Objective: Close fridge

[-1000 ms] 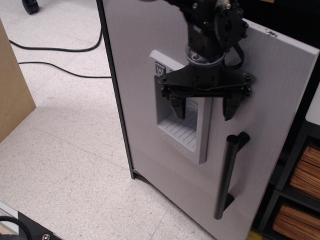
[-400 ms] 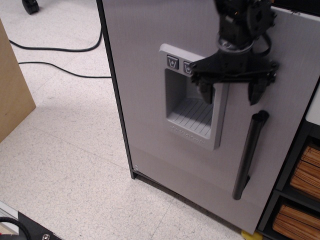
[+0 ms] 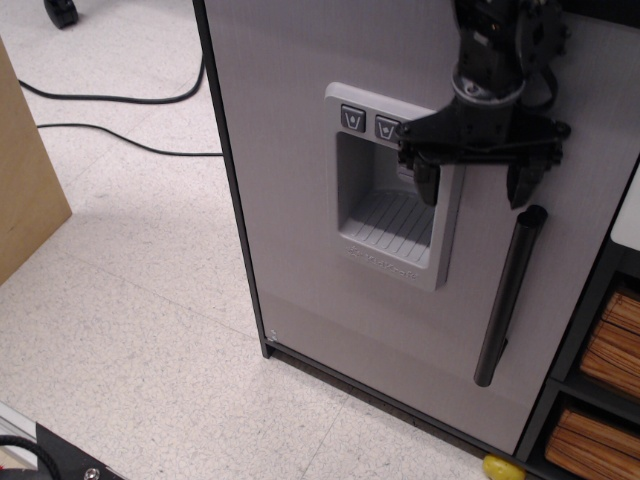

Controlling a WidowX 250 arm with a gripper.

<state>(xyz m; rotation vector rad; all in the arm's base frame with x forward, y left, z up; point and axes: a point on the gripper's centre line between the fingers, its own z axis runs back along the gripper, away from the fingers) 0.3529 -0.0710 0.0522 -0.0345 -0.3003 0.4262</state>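
The fridge's light-grey door [image 3: 300,160] fills the middle of the view and lies nearly flush with the dark frame; the interior is hidden. It bears a recessed dispenser panel [image 3: 388,190] and a black vertical bar handle [image 3: 508,296] at its right. My black gripper [image 3: 476,186] is open and empty. It hangs right in front of the door, between the dispenser panel and the top of the handle. Its left finger [image 3: 427,182] overlaps the panel's right edge; its right finger [image 3: 521,184] is just above the handle.
A dark shelf unit with wicker baskets [image 3: 600,390] stands at the right. Black cables [image 3: 120,98] run over the speckled floor at the upper left. A brown cardboard box [image 3: 25,190] is at the left edge. A yellow object [image 3: 500,468] lies at the door's bottom.
The door has swung from well open to nearly flush with the frame. My gripper has moved right with it, staying open against the door's face.
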